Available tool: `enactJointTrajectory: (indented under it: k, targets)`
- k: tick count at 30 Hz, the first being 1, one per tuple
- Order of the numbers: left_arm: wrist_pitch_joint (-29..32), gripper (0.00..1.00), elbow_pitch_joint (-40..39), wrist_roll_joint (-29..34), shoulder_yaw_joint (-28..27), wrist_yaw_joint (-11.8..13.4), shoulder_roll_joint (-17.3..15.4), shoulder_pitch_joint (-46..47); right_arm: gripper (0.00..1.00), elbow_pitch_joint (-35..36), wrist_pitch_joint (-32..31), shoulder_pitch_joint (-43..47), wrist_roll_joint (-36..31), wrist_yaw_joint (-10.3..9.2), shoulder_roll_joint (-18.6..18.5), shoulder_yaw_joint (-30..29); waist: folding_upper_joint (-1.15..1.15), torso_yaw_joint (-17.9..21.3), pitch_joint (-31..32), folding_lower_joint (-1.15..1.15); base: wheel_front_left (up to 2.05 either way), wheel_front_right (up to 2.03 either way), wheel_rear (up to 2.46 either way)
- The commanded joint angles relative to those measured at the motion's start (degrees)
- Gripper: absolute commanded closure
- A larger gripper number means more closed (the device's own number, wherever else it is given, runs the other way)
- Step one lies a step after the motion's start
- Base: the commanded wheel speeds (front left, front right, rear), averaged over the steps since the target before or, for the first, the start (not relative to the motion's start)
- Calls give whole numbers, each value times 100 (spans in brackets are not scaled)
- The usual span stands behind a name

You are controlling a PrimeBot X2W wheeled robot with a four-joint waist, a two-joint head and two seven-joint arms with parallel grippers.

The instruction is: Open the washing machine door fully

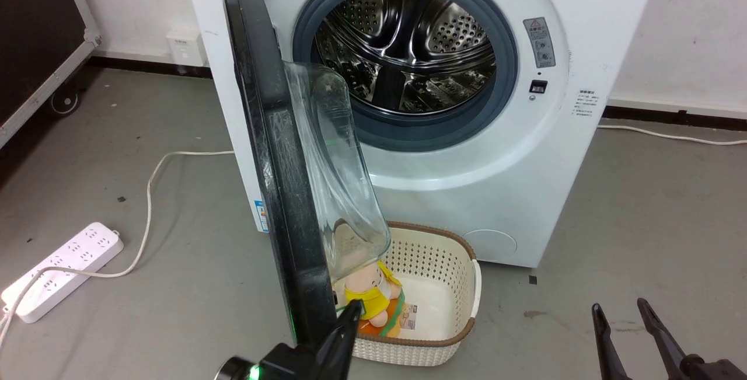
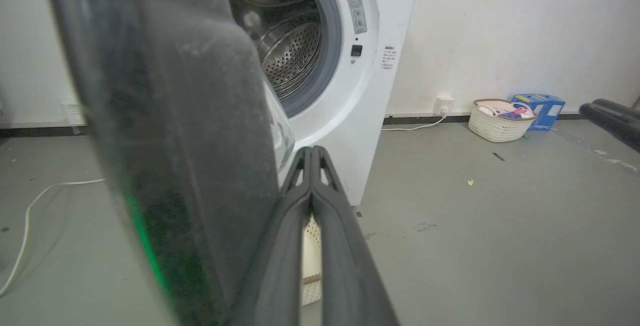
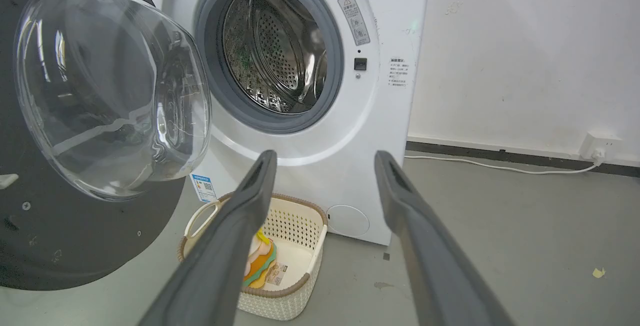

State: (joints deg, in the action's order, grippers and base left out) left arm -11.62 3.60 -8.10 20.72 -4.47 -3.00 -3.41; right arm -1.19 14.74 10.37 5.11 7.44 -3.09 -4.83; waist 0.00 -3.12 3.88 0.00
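Black washing machine door [image 1: 274,164]: is standing swung well out from the washing machine [image 1: 496,181], hinged on the robot's left, roughly square to the white front, with its glass bowl [image 1: 338,158] bulging rightward above the basket [image 1: 449,240].
Steel drum [image 1: 408,41]: is showing whole and unblocked inside the grey-blue gasket [image 1: 508,59].
Progress: unlatching and most of the swing are looking done. Judging by the angle, a further push toward the left is remaining before the door is lying fully back.
Left gripper [image 1: 350,316]: its jaws are pressing together and holding nothing. The tips are sitting just beside the door's inner face near its lower free edge, on the side a push would need. Whether they are actually touching it I cannot tell.
Right gripper [image 1: 618,307]: is hanging low on the right with jaws spread wide, empty, well apart from the door.
Basket: is sitting on the floor near the machine's foot, carrying a plush toy [image 1: 367,295], just beside the door's lower edge.
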Motion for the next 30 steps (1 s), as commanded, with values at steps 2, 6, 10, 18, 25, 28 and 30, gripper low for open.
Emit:
enactJointTrajectory:
  k: [2,6,10,18,25,28,30]
  targets:
    - [-15,100,178,-67,-65,80,-17,54,0,-14,26,-19,1,5,21,2,0,-29,-8,0,0,0,0]
    - [-91,100,578,-92,-152,185,-18,240,0,-39,26,19,-13,5,21,-10,0,-258,-9,0,0,0,0]
    - [-139,100,691,-124,-205,210,-35,302,0,-61,26,45,-7,5,21,38,0,-486,-3,0,0,0,0]
    - [-220,100,771,-240,-406,297,-137,346,0,-103,26,34,48,5,21,164,0,-1139,-16,0,0,0,0]
    - [-211,100,780,-421,-839,511,-331,595,0,-117,26,-25,-32,5,21,286,0,-1787,-238,0,0,0,0]
    - [-135,100,811,-481,-1008,565,-459,758,0,-112,26,-54,-131,5,21,380,0,-1919,-441,0,0,0,0]
    - [-95,100,866,-572,-1150,582,-531,898,0,-96,26,-108,-236,5,21,416,0,-1978,-635,0,0,0,0]
